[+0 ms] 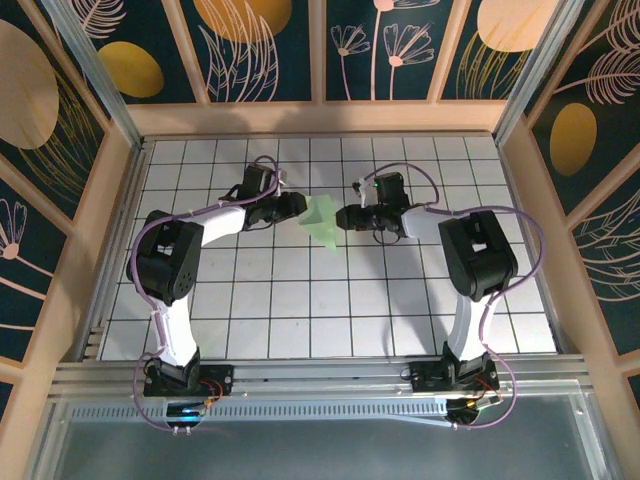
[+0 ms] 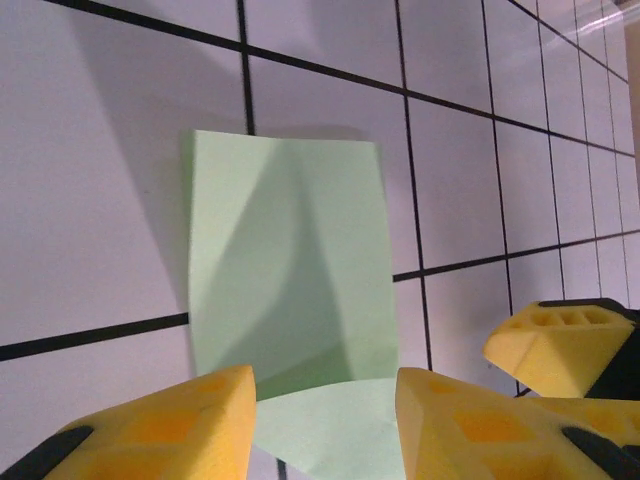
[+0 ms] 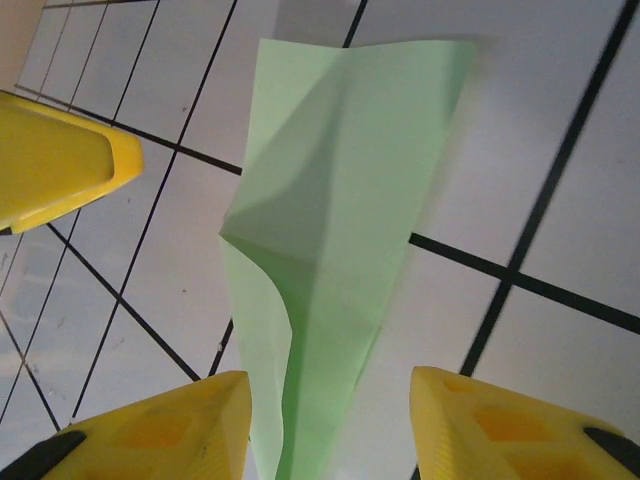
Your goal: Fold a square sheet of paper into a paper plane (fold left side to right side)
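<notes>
One pale-green paper plane [image 1: 322, 222] rests on the bench [image 1: 300, 310] between two hands: left hand [image 2: 325, 390] and right hand [image 3: 330, 385], each with fingers apart.

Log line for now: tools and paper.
green paper: partly folded, on table | left tool: open, straddling one end | right tool: open, straddling other end

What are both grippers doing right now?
Left gripper: open, jaws either side of the pale-green folded paper sheet.
Right gripper: open, same paper between its jaws.
</notes>
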Controlling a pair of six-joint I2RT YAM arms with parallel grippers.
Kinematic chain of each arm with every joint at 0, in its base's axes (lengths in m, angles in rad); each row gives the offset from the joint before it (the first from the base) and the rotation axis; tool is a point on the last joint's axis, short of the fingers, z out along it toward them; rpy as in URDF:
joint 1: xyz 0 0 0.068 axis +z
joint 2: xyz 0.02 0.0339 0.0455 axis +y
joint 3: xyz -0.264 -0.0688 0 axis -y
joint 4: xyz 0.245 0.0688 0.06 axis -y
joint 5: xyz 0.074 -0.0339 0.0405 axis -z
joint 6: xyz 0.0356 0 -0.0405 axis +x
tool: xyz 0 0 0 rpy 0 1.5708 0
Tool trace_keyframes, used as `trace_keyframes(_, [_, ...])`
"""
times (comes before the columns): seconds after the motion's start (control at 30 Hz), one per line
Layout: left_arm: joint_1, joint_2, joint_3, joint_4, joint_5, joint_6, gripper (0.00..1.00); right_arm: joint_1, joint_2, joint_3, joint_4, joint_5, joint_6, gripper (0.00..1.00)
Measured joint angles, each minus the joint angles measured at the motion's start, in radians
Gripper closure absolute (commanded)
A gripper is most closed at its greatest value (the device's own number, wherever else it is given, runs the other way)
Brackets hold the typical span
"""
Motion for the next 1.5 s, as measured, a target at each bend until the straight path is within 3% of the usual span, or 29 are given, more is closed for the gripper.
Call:
trace_keyframes(0.23, [0.016,0.0,-0.027,0.003,0.023,-0.022,0.55,0.023,0.068,0.014,0.022,-0.079,0.004,0.61])
trace_keyframes(0.5, [0.051,0.03,-0.027,0.03,0.049,-0.039,0.53,0.03,0.077,0.017,0.057,-0.123,0.026,1.0])
trace_keyframes(1.07, [0.064,0.141,0.08,0.033,0.119,-0.037,0.5,0.026,-0.058,-0.153,0.183,-0.159,0.114,1.0])
trace_keyframes(1.37, [0.064,0.19,0.126,0.033,0.151,-0.037,0.55,0.014,-0.061,-0.169,0.233,-0.176,0.14,1.0])
trace_keyframes(1.5, [0.064,0.21,0.14,0.032,0.158,-0.037,0.62,0.014,-0.062,-0.17,0.237,-0.185,0.14,1.0])
